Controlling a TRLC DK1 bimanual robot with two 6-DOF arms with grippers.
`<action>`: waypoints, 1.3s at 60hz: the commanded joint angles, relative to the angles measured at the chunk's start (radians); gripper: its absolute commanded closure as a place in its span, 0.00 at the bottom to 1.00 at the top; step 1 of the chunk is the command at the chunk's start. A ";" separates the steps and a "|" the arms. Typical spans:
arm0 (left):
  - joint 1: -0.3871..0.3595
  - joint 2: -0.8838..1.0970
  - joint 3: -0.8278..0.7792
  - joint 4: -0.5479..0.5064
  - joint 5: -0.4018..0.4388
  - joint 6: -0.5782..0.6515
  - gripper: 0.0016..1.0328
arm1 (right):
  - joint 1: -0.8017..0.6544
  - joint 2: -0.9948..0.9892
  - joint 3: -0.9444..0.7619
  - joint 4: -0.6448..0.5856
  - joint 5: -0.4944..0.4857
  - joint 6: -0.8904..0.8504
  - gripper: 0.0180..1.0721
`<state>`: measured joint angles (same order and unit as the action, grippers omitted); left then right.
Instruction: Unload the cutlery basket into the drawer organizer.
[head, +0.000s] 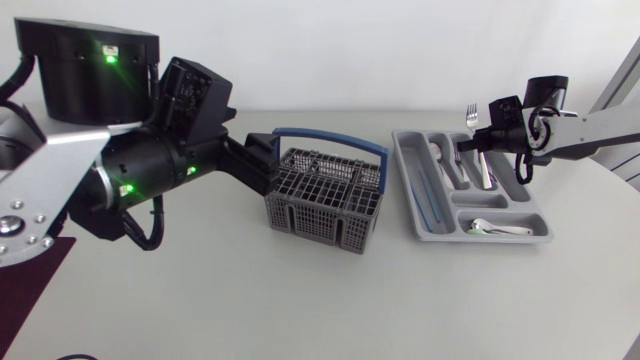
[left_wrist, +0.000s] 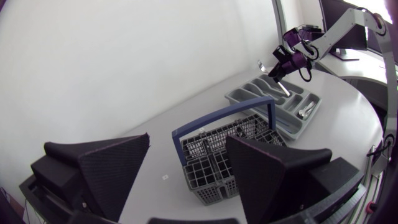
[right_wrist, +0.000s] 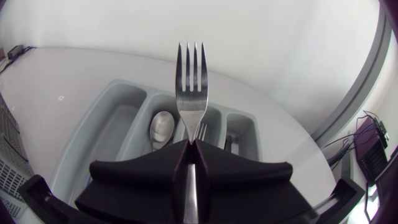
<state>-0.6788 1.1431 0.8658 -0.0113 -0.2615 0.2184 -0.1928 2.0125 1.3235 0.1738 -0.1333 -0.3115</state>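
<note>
Left gripper: matte black wedge fingers are spread wide with nothing between them; it is held in the air, well above the table and short of the basket.
Basket: the grey, grid-walled plastic cutlery basket with a blue hoop handle is stood upright mid-table on the white table; no cutlery is seen above its rim; the depths of its cells cannot be told.
Organizer: the grey, moulded plastic drawer organizer is laid flat, near the basket but apart from it.
Right gripper: it is clamped on the handle of a polished steel fork, tines pointing away from the wrist, held above the organizer's middle compartments and not yet set down.
Progress: unloading is judged nearly done; a steel spoon and other pieces are already lodged in the organizer; the held fork is left to be placed, plus anything hidden in the basket.
Count: two grippers; one basket; one organizer; one fork in hand; at least four pieces are lodged in the organizer, the exact number not being tellable.
</note>
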 joint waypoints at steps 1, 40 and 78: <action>0.012 -0.013 -0.030 0.022 0.010 0.019 0.04 | -0.013 0.068 0.074 -0.031 0.003 0.065 0.95; 0.058 -0.008 -0.077 0.051 0.054 0.018 0.04 | -0.048 0.350 0.359 -0.218 0.032 0.130 0.72; 0.278 0.271 -0.042 0.137 0.275 0.021 0.05 | 0.158 -0.297 -0.299 -0.097 -0.097 0.088 0.54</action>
<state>-0.4374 1.3537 0.8120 0.0971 -0.0048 0.2218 -0.0666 1.7561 1.0805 0.0994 -0.2226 -0.2131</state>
